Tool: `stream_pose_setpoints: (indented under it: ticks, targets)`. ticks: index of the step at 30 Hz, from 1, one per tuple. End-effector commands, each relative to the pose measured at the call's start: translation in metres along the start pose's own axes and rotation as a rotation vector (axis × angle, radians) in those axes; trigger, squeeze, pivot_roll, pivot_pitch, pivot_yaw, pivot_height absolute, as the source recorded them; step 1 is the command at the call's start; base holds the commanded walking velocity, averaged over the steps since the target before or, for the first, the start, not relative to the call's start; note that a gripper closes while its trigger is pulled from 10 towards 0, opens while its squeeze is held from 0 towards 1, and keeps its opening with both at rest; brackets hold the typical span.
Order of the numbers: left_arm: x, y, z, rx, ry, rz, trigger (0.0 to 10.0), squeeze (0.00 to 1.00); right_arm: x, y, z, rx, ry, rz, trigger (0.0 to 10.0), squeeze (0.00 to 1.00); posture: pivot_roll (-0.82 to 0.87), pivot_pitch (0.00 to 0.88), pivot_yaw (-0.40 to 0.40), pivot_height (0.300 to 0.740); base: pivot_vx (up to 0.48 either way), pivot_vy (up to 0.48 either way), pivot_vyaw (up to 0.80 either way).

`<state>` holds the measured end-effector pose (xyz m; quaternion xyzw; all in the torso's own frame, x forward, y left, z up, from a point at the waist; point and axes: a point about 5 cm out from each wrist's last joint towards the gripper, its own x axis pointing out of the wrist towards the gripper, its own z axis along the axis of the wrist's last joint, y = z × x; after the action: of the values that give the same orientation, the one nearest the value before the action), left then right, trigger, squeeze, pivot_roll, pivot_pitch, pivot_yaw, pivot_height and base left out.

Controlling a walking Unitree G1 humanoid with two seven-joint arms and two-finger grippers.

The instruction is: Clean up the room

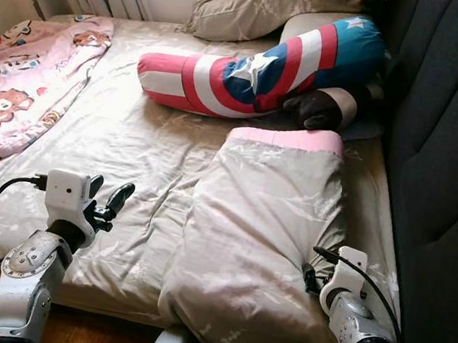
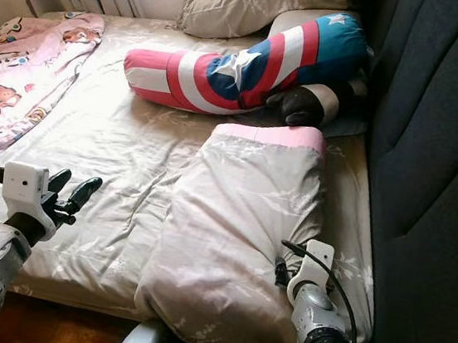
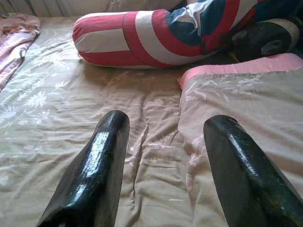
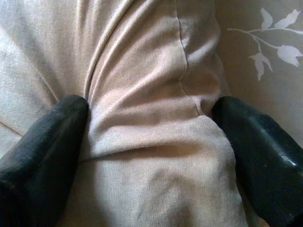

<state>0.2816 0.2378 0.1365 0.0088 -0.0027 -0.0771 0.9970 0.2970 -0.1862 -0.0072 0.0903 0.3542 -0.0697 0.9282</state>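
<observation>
A beige floral pillow with a pink edge (image 1: 260, 225) lies on the bed (image 1: 131, 151). The right gripper (image 4: 151, 137), open, straddles its side edge; close firmly before pulling. The left gripper (image 1: 107, 200) hovers open.

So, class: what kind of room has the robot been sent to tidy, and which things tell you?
Most likely a bedroom: a bed with a padded headboard, a pillow near the curtains, and another with a pink edge.

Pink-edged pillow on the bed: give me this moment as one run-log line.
right tool: fingers straddle side of pink-edged pillow, not closed | left tool: open, above bed sheet | striped bolster: near headboard
</observation>
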Motion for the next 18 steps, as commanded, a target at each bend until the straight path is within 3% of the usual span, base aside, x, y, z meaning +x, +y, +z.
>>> stream_pose_setpoints:
  ticks: [1,4,5,6,18]
  targets:
    - [-0.0045,0.0059,0.0042,0.017,-0.006,0.020,10.0,0.00,-0.0050,0.0066,-0.0504,0.000,0.205,0.025,10.0,0.00,0.22,0.137,0.124,0.653,0.000,0.000,0.00]
    - [-0.0046,0.0055,0.0043,0.016,-0.006,0.021,10.0,0.00,-0.0058,0.0065,-0.0547,-0.010,0.217,0.025,10.0,0.00,0.22,0.140,0.121,0.653,0.000,0.000,0.00]
    - [-0.0047,0.0054,0.0044,0.016,-0.007,0.022,10.0,0.00,-0.0059,0.0058,-0.0553,-0.009,0.218,0.021,4.7,0.00,0.22,0.142,0.117,0.653,0.000,0.000,0.00]
    - [-0.0049,0.0052,0.0044,0.015,-0.008,0.025,10.0,0.00,-0.0061,0.0050,-0.0557,-0.007,0.219,0.018,0.0,0.00,0.22,0.142,0.115,0.653,0.000,0.000,0.00]
    - [-0.0057,0.0039,0.0025,0.000,-0.011,0.039,10.0,0.00,-0.0059,0.0030,-0.0543,-0.034,0.217,0.025,0.0,0.00,0.22,0.146,0.094,0.653,0.000,0.000,0.00]
